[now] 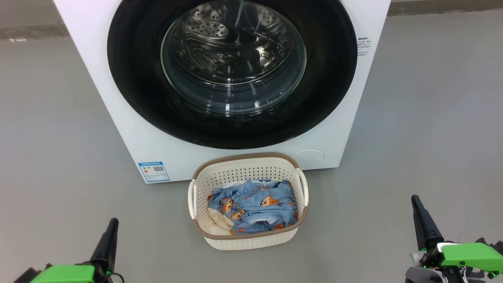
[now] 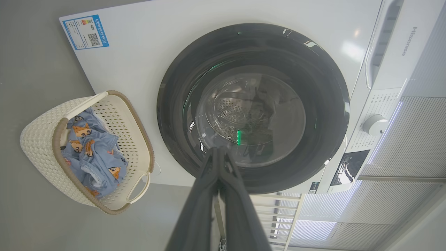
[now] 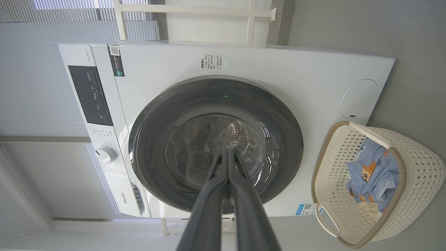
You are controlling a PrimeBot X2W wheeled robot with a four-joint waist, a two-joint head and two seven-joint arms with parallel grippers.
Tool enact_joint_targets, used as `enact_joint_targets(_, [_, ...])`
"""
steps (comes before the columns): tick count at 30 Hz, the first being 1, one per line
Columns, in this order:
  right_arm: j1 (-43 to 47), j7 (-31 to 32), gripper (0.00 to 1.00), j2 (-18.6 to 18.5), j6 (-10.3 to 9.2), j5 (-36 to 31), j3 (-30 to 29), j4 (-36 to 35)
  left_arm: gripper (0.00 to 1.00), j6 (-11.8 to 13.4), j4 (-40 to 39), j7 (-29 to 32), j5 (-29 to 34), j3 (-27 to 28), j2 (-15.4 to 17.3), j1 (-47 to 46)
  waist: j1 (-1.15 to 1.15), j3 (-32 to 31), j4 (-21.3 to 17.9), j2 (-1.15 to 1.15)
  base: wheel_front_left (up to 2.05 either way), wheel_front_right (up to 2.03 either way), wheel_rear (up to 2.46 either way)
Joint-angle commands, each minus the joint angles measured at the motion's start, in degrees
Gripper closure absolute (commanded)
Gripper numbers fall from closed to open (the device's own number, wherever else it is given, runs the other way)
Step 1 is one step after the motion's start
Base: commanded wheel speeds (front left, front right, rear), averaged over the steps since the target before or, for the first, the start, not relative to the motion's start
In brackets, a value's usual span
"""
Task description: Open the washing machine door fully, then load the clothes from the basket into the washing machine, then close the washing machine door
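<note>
A: Where's the washing machine (image 1: 165, 157)?
B: Top centre of the head view, a white box standing on the grey floor (image 1: 59, 137). Its round black door (image 1: 133, 70) lies flat against the front, closed, and the steel drum (image 1: 220, 35) shows through the glass window (image 1: 235, 94) in its middle. A blue label (image 1: 154, 171) sits at the machine's lower left corner in the frame.
A: And the basket (image 1: 247, 239)?
B: Just below the door, centre of the frame, on the floor right in front of the machine. I cannot tell if it touches the front panel.
A: Clothes (image 1: 255, 208)?
B: All inside the basket: light blue fabric with small orange-brown animals, bunched up, with a cream-white piece (image 1: 218, 222) at its lower left corner.
A: The hands?
B: The left hand (image 1: 113, 225) is at the lower left of the frame, the right hand (image 1: 415, 204) at the lower right, both well apart from the basket and pointing up the frame. In each wrist view the two dark fingers (image 2: 209, 181) meet at their tips with no gap, so both hands are closed tight with nothing between them, their tips lying over the door's glass in the picture.
</note>
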Motion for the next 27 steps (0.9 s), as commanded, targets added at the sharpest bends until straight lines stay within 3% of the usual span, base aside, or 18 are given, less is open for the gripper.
enact_joint_targets(1, [-0.6,0.4,1.0,-0.2,0.1,0.6,1.4,-1.7,1.0,-0.2,-1.7,0.2,-0.4,2.0,0.7,-1.2,0.0,0.0,0.0,0.0,0.0,0.0,0.0])
enact_joint_targets(18, [-0.6,0.4,1.0,-0.2,0.1,0.6,1.4,-1.7,1.0,-0.2,-1.7,0.2,-0.5,2.0,0.7,-1.2,0.0,0.0,0.0,0.0,0.0,0.0,0.0])
enact_joint_targets(19, [0.0,0.0,0.0,0.0,0.01,0.0,0.0,0.2,0.0,0.0,0.2,0.0,0.0,-0.1,0.0,0.0,0.0,0.0,0.0,0.0,0.0,0.0,0.0])
enact_joint_targets(27, [0.8,-0.5,0.0,0.3,0.0,-0.5,0.2,2.1,0.0,0.0,1.9,-0.5,0.3,-0.5,-0.8,1.1,0.1,0.0,0.0,0.0,0.0,0.0,0.0])
